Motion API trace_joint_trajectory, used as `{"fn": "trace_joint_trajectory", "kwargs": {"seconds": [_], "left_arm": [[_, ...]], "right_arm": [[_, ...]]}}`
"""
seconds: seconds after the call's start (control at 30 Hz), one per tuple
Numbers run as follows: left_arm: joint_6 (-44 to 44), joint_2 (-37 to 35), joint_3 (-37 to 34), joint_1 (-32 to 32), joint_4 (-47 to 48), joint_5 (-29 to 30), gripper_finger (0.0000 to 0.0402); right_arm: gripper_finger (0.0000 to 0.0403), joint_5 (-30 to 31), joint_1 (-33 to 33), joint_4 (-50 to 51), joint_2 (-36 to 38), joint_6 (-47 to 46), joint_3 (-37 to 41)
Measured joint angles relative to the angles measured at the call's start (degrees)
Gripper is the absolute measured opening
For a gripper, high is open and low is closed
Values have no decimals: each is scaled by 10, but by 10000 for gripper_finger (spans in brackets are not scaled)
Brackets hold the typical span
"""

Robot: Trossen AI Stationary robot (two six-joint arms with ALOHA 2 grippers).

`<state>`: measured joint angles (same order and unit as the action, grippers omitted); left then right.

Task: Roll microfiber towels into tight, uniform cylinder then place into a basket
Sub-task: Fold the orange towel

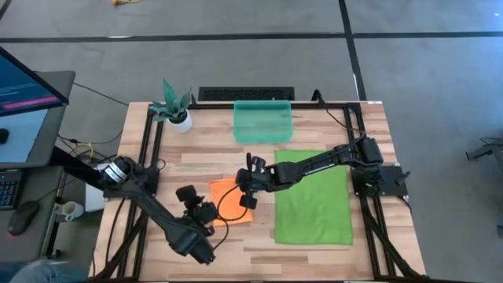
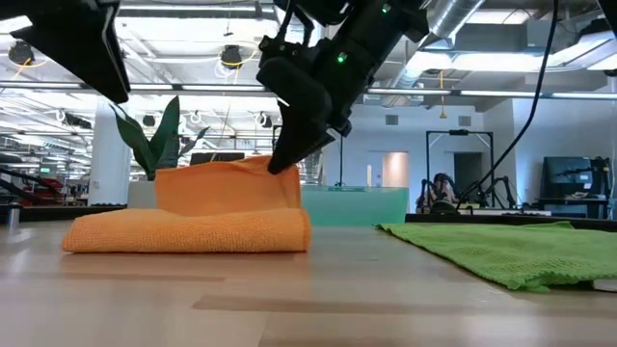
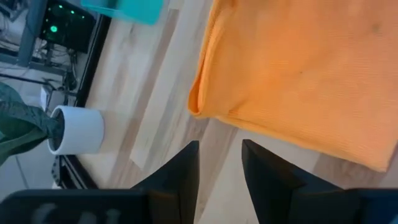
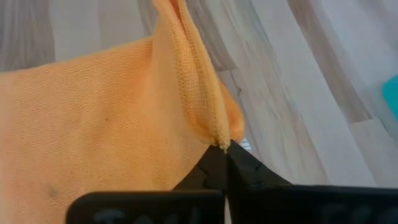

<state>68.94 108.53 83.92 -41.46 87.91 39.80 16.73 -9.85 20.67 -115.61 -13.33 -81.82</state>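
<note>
The nubby orange towel [image 1: 230,200] is lain folded at table centre, one corner lifted into a soft peak and pinched by the pressed-together right gripper [image 4: 224,148]. The left gripper [image 3: 219,163] is held slightly spread, empty, at the towel's 8 o'clock. The flat green towel [image 1: 313,197] is spread at 3 o'clock. The translucent teal basket [image 1: 263,121] is set at 12, partly hidden in the low view.

You get bright, even light from ceiling lamps [image 2: 229,56] glowing in the room behind the table [image 1: 314,255] (the low view looks straight at them). Against that glow the arms read as near-black silhouettes. Shadows on the table are soft and faint. Close to the orange towel [image 4: 93,130] both wrist views turn soft, the dark fingers [image 3: 180,177] blurred.
</note>
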Motion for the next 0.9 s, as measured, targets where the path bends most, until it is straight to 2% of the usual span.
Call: {"fn": "trace_joint_trajectory", "kwargs": {"seconds": [0.37,0.5,0.63,0.73,0.9], "left_arm": [[5,0,0,-6,-17,16,114],[6,0,0,-6,-24,21,114],[-8,1,-12,-6,-71,28,114],[-33,1,-32,-6,-125,31,114],[-37,1,-65,-5,-183,71,114]], "right_arm": [[158,-2,12,-3,1,17,0],[191,-2,26,33,17,18,-6],[196,-1,37,139,57,31,-13],[185,0,26,210,92,33,-8],[156,4,-19,215,178,29,65]]}}
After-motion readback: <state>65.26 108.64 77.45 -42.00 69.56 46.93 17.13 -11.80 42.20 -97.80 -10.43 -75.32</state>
